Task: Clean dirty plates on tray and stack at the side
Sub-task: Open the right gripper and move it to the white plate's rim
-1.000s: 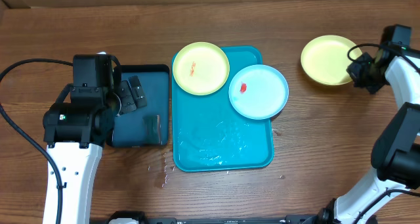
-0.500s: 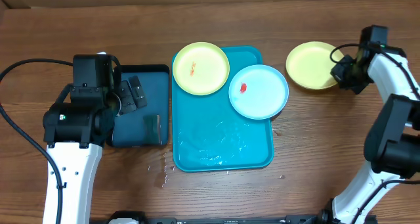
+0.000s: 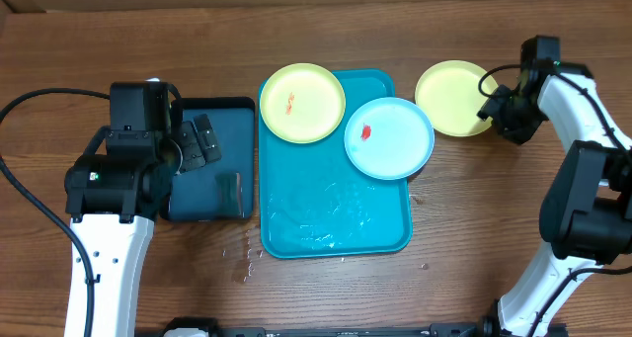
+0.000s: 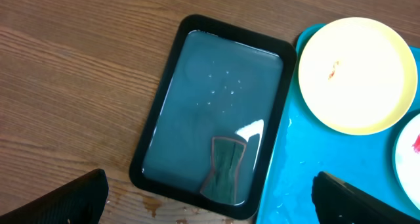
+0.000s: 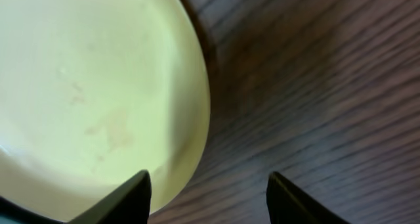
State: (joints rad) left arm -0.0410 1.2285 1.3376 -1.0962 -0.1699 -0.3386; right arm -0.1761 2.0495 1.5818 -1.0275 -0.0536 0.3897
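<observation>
The teal tray (image 3: 336, 228) holds a pale yellow plate (image 3: 301, 102) with a small orange smear at its far left corner. A light blue plate (image 3: 388, 137) with a red smear overhangs its right rim. A second yellow plate (image 3: 452, 98) lies on the table to the right of the tray, and fills the left of the right wrist view (image 5: 92, 86). My right gripper (image 3: 491, 110) is at this plate's right edge, open, with the rim between its spread fingers (image 5: 209, 194). My left gripper (image 4: 210, 204) hangs open above the dark tray.
A dark navy tray (image 3: 212, 115) sits left of the teal tray, holding water and a green sponge (image 4: 226, 168) at its near end. Water droplets spot the wood near the teal tray's front left corner (image 3: 242, 258). A cable loops over the table's left side.
My right arm moved left with the yellow plate, bringing it closer to the teal tray. Its jaws, shut on the rim before, now stand apart. The left arm has not moved.
</observation>
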